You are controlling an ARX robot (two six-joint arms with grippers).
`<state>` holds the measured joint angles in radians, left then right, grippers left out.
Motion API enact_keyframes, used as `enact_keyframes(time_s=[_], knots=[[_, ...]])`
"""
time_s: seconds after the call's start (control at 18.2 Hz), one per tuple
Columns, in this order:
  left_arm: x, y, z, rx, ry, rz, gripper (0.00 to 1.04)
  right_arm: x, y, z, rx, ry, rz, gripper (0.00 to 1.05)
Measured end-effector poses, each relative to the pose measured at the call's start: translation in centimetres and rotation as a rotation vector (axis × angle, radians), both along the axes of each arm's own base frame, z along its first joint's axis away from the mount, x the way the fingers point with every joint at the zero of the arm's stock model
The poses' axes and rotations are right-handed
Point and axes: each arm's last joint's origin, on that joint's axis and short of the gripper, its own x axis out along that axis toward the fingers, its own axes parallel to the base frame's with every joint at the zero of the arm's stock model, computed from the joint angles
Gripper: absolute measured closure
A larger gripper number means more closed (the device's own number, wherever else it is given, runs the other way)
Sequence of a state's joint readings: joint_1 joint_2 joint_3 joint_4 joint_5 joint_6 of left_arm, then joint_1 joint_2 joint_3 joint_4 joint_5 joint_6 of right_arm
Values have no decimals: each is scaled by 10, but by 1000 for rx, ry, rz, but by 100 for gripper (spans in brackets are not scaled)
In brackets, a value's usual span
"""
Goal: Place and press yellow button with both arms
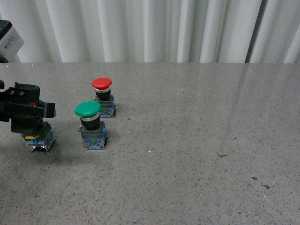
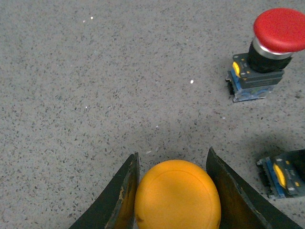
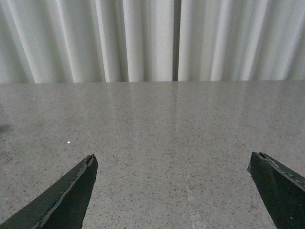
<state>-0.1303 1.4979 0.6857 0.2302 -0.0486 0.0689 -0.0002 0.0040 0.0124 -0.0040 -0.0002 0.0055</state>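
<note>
Front view is showing the left gripper, a bulky black claw, sitting at the left edge of the frame, halfway down, and closing around the yellow button, a small push button with a round yellow mushroom cap and a blue-grey block base. Only the base and a sliver of yellow are showing under the claw there, and whether the base is touching the grey speckled stone table is not clear. Left wrist view is looking down on the same left gripper: its two dark fingers are pressing in on either side of the yellow button, narrowed onto the cap. Right of it in the front view the green-capped push button is standing upright left of centre, and the red-capped push button is standing just behind it, towards the white pleated curtain; both are also appearing in the left wrist view, the red-capped push button whole. Right wrist view is showing the right gripper spread wide over bare table, gripping nothing.
</note>
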Motion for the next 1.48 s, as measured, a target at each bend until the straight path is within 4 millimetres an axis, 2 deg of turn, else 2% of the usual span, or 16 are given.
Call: enact_keyframes(time_s=[0.16,0.27,0.33,0.38,0.44,0.49,0.6,0.77,0.93,1.21,1.37,1.48], knots=[[-15,-7,26,31,-63,-36,69,0,0,0,0,0,0,7],[-26,-20,58,37,-144,-87,70,0,0,0,0,0,0,7],[-30,-29,83,26,-211,-121,70,0,0,0,0,0,0,7],[-27,-55,131,-20,-343,-181,70,0,0,0,0,0,0,7],[-5,-109,141,-96,-321,-269,70,0,0,0,0,0,0,7],[9,-131,128,-137,-260,-286,70,0,0,0,0,0,0,7],[23,-149,111,-171,-200,-279,70,0,0,0,0,0,0,7],[32,-173,76,-215,-98,-267,70,0,0,0,0,0,0,7],[31,-193,52,-229,-35,-283,70,0,0,0,0,0,0,7],[32,-207,34,-243,-21,-249,70,0,0,0,0,0,0,7],[47,-218,18,-247,18,-246,70,0,0,0,0,0,0,7],[48,-219,10,-237,37,-242,70,0,0,0,0,0,0,7]])
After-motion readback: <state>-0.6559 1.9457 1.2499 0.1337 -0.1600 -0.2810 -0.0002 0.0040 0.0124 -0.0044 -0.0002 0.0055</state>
